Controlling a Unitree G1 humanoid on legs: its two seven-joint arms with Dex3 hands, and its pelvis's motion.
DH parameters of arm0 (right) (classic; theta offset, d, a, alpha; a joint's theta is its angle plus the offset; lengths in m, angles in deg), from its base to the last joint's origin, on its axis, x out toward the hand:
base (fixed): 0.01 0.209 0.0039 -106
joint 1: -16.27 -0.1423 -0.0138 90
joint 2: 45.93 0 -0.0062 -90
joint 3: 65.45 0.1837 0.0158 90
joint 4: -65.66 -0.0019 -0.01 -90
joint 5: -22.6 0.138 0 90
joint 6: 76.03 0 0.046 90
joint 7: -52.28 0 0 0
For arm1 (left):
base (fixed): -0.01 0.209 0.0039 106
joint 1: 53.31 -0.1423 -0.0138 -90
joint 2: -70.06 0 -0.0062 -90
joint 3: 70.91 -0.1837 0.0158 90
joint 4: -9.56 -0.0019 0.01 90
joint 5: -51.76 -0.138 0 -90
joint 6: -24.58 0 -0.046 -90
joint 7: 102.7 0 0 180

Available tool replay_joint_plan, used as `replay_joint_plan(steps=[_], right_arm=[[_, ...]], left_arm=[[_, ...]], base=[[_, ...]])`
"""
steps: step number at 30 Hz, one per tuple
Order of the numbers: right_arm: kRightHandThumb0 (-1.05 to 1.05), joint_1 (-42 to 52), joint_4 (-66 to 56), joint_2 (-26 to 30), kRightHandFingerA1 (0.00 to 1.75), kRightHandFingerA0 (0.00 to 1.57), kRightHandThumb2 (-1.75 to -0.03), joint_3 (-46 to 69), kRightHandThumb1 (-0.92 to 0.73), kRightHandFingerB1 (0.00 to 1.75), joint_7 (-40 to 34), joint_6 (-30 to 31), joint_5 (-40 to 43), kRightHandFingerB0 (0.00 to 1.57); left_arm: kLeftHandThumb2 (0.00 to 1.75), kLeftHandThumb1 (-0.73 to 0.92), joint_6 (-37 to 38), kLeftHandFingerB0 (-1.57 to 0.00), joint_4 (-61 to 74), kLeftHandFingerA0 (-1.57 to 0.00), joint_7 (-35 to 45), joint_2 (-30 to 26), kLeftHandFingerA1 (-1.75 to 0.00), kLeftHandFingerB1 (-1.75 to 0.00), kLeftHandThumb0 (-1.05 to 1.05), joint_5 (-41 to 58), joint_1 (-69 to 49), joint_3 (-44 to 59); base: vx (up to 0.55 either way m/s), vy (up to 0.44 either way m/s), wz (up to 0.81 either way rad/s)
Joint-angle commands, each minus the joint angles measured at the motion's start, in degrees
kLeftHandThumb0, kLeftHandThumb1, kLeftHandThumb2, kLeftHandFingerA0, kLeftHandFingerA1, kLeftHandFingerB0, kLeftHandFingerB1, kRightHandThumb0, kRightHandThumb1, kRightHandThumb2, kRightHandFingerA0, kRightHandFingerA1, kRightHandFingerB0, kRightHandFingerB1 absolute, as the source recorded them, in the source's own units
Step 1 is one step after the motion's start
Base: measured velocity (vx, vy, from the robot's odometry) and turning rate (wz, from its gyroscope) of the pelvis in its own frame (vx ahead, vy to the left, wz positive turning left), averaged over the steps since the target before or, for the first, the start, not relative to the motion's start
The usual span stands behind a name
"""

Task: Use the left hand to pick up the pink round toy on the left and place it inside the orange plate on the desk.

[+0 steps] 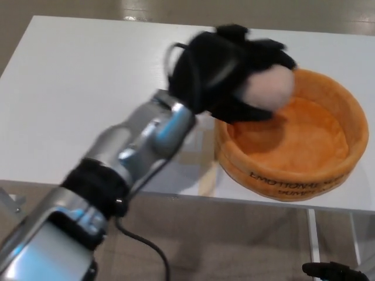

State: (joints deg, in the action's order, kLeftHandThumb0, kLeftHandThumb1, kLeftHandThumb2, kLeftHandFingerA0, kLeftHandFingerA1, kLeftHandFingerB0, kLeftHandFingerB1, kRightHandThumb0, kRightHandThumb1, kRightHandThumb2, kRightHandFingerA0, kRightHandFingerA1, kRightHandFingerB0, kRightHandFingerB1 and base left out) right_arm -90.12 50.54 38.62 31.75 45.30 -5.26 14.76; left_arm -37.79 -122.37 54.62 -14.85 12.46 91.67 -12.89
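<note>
Head view: left hand [225, 73] clamped on pink round toy [269, 88], held above orange plate [293, 175] at its 10 o'clock rim; toy prob. light, soft, squashy, so grip round its middle w/ gentle squeeze; right hand [334, 272] unclear.

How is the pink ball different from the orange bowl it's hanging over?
The pink round toy is pale, small and ball-shaped; the orange plate is vivid, much wider and hollow, with black lettering on its wall. The toy is held aloft in the left robot hand, while the plate rests on the white desk. Both look soft.
</note>
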Motion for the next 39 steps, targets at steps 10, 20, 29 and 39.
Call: replay_joint_plan(steps=[10, 20, 29, 39], right_arm=[[-0.32, 0.7, 0.4, -0.6, 0.82, 0.81, -0.85, -0.2, -0.43, 0.7, -0.6, 0.1, 0.4, 0.73], [-0.34, 0.3, 0.4, -0.5, 0.81, 0.82, -0.86, -0.2, -0.45, 0.7, 0.1, 0.5, 0.4, 0.72], [-0.29, 0.4, 0.5, -0.5, 0.69, 0.82, -0.57, -1.0, -0.59, 0.53, 1.1, 1.5, 0.1, 0.76], [-0.31, 0.4, 0.4, 0.0, 0.69, 0.81, -0.57, -1.4, -0.59, 0.53, 1.6, 1.4, -0.1, 0.75]], left_arm=[[0.87, 0.46, -7.9, 0.0, -3.3, 0.0, 17.8, 6.4, -0.01, 0.0, -0.84, -1.2, 2.5, -4.0], [0.94, 0.5, -13.0, 0.0, -4.3, 0.0, 25.5, 7.5, 0.0, 0.0, -0.91, -0.8, 4.0, -4.1], [0.86, 0.41, -7.9, 0.0, 1.8, 0.0, 27.6, 2.7, 0.0, -0.1, -0.77, 4.1, 3.3, 1.0], [0.8, 0.22, -11.3, 0.0, 44.8, -0.02, 47.2, -11.3, -0.5, -0.44, -0.25, 32.7, -13.9, 15.1]], base=[[0.0, 0.0, 0.0], [0.0, 0.0, 0.0], [0.0, 0.0, 0.0], [0.0, 0.0, 0.0]])
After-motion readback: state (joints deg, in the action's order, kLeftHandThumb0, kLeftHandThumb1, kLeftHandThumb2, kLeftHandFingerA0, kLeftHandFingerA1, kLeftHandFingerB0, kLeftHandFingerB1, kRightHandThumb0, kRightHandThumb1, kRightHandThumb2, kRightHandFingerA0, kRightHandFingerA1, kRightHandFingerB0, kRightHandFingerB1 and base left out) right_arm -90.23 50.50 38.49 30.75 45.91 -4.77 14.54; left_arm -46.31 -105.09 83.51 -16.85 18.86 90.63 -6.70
